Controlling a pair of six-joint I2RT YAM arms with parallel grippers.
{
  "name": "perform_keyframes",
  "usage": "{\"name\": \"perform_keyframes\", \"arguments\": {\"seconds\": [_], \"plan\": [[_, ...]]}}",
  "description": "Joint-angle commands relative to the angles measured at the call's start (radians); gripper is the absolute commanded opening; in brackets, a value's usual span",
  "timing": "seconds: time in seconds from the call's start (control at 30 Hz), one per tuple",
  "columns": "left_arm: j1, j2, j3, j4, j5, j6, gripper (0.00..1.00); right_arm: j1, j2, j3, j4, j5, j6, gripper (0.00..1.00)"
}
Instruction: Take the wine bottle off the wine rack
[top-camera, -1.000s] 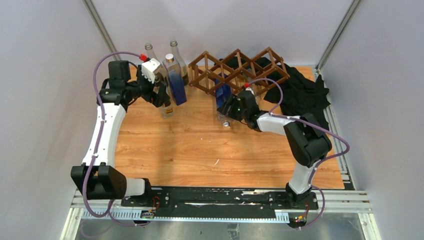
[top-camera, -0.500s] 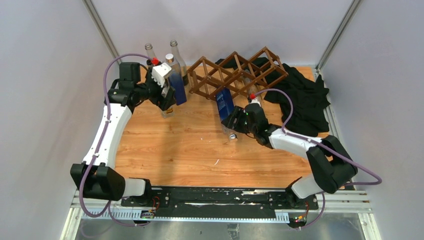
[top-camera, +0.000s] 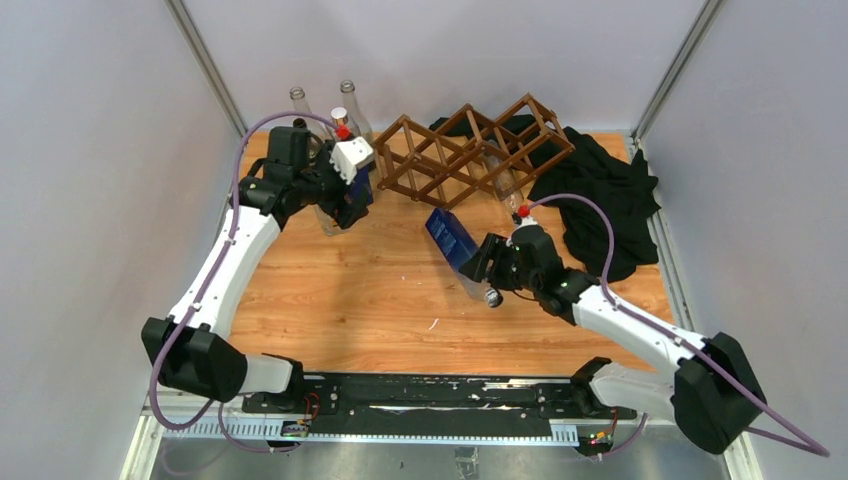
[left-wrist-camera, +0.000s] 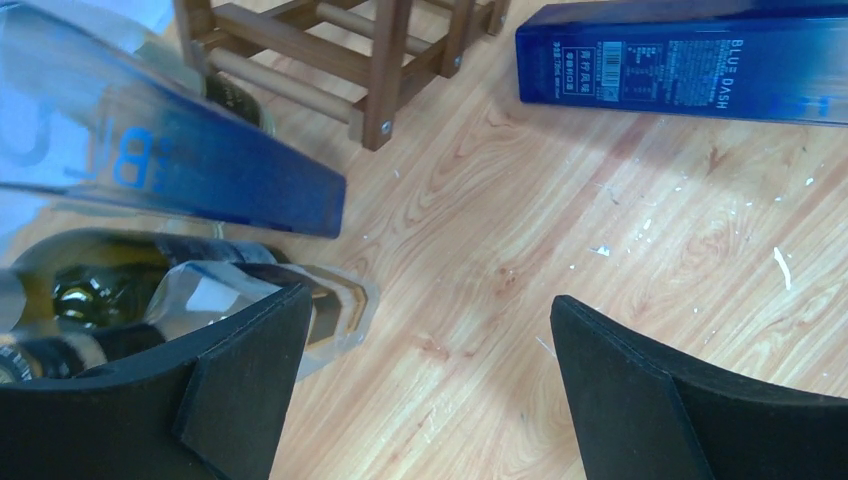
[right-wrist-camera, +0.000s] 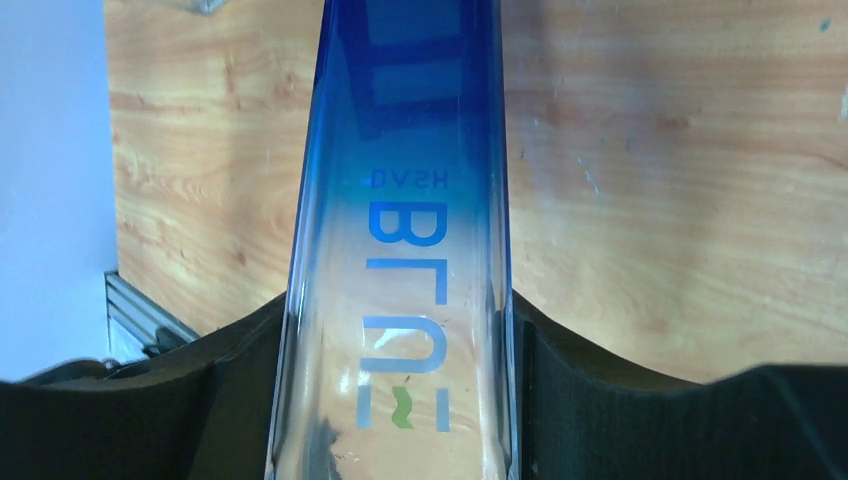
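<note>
The wine bottle (top-camera: 450, 236), a square blue-to-clear glass one, hangs tilted over the table in front of the wine rack (top-camera: 470, 150), clear of its cells. My right gripper (top-camera: 477, 268) is shut on its clear lower half. The right wrist view shows the wine bottle (right-wrist-camera: 405, 250) squeezed between both fingers (right-wrist-camera: 240, 400), with the right gripper (right-wrist-camera: 400, 400) around it. My left gripper (top-camera: 343, 212) stands open beside the rack's left end, nothing between its fingers (left-wrist-camera: 240, 380). In the left wrist view the left gripper (left-wrist-camera: 430, 370) hovers over bare wood, and the wine bottle (left-wrist-camera: 680, 65) shows at top right.
Standing bottles cluster at the back left: a second blue bottle (left-wrist-camera: 200, 170), a clear one (left-wrist-camera: 330, 310) and a dark green one (left-wrist-camera: 90, 290), close to my left finger. A clear bottle (top-camera: 505, 180) lies in the rack. A black cloth (top-camera: 600, 190) is heaped at the back right.
My right arm has drawn the blue wine bottle out of the rack, toward the near right. My left gripper has moved right, closer to the rack's left end, still open.
</note>
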Motion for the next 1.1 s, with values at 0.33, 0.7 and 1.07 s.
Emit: {"name": "perform_keyframes", "arguments": {"seconds": [0.33,0.7,1.07], "plan": [[-0.251,-0.083,-0.082,-0.111,-0.124,0.343,0.99,0.015,-0.111,0.237,-0.327,-0.171,-0.148,0.0],[-0.538,-0.278,-0.237,-0.046,-0.099,0.461,1.0,0.049,0.069,0.489,-0.371,-0.396,-0.181,0.0],[-0.647,-0.312,-0.397,0.236,-0.224,0.354,1.0,0.162,0.151,0.644,-0.4,-0.43,-0.206,0.0]]}}
